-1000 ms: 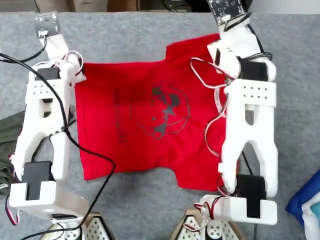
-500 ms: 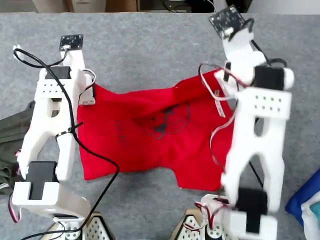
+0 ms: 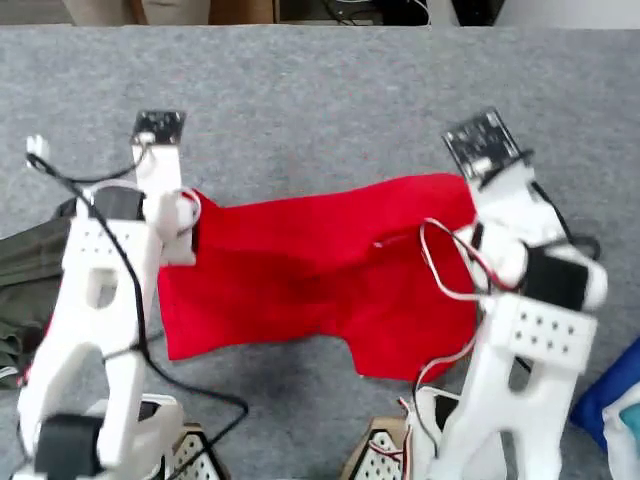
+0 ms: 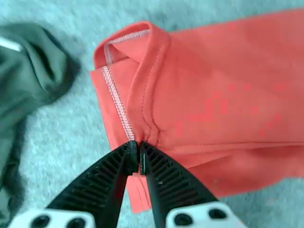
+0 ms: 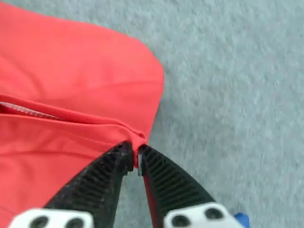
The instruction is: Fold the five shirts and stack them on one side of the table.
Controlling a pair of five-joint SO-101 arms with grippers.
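Left wrist view: fingers [image 4: 109, 175] clamp the red shirt [image 4: 213, 85].

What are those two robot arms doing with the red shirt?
They are folding it. The left gripper is shut on one side edge of the red shirt, and the right gripper is shut on the opposite edge. Held between them, the shirt's far part is doubled over toward the near part on the grey table. A dark green shirt lies bunched at the table's left edge.
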